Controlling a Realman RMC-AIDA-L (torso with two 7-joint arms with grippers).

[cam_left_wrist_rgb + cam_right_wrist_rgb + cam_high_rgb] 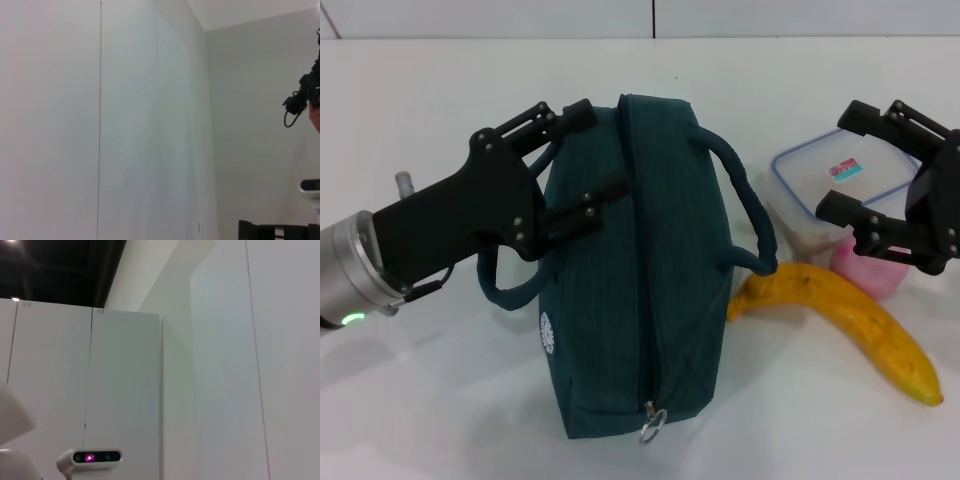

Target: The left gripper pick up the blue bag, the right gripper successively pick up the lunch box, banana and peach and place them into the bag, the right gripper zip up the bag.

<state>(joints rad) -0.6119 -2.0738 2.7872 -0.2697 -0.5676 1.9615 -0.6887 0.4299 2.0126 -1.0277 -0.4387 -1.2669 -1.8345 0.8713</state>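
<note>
We judge the blue bag [620, 280] soft and floppy; our left gripper [582, 160] hovers above it spread, right gripper [860, 165] spread too.

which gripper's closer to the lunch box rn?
Right. The right gripper hangs open over the lunch box; the left gripper is across the blue bag, at its left handle.

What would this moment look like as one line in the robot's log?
left gripper: open, at blue bag | right gripper: open, above lunch box | bag zipped
</note>
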